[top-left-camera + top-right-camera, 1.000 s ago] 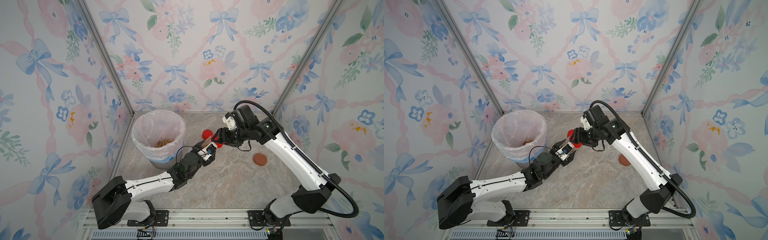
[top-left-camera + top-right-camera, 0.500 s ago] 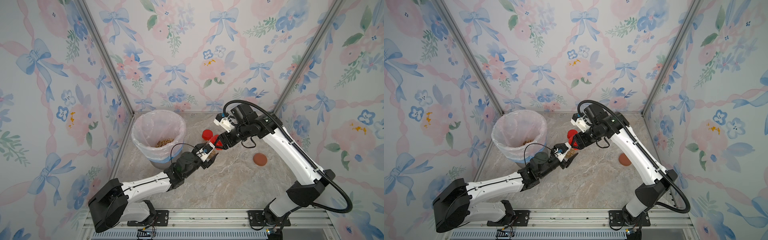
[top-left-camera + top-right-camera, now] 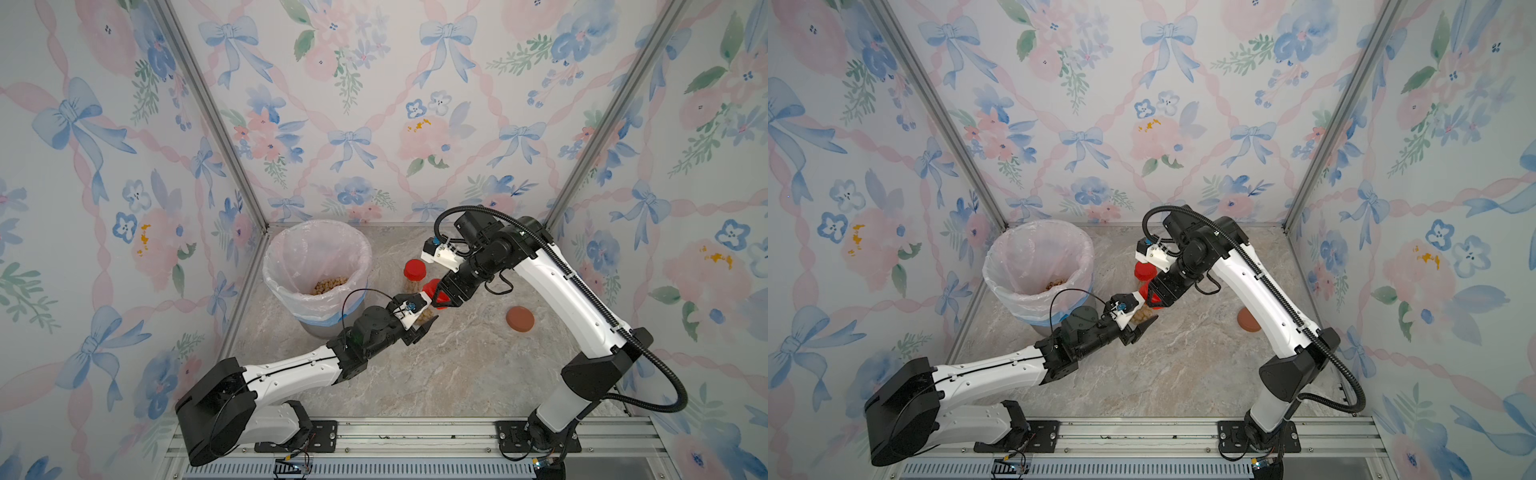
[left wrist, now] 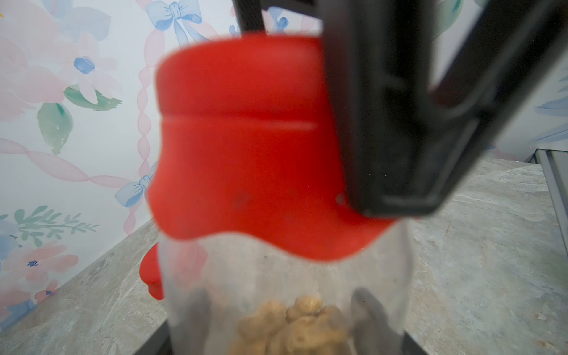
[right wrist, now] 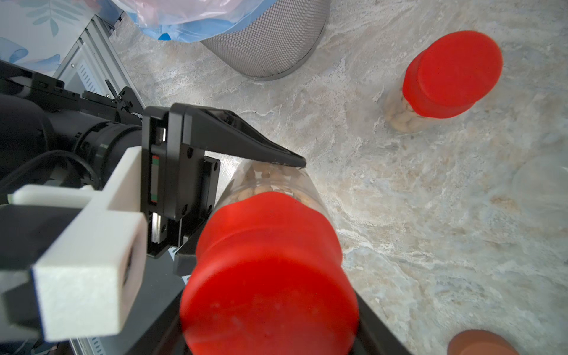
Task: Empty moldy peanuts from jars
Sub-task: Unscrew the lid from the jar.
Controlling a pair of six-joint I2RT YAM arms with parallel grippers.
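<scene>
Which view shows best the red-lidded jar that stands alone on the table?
The right wrist view: the standing jar is sharp, with its lid and peanuts visible. Both top views show it small. The left wrist view shows only a blurred red edge.

Bright red lid (image 5: 267, 276) on a clear jar (image 4: 233, 276), tan peanuts (image 4: 295, 322) inside, second red-lidded jar (image 5: 451, 73), brown lid (image 3: 520, 319), grey mesh bin (image 5: 270, 40) with pinkish liner (image 3: 291, 257) edged blue, grey-beige marbled table (image 3: 457, 365), wallpaper (image 3: 374, 104) of blue bows and pink flowers, black-and-white arms (image 3: 291, 370).
</scene>
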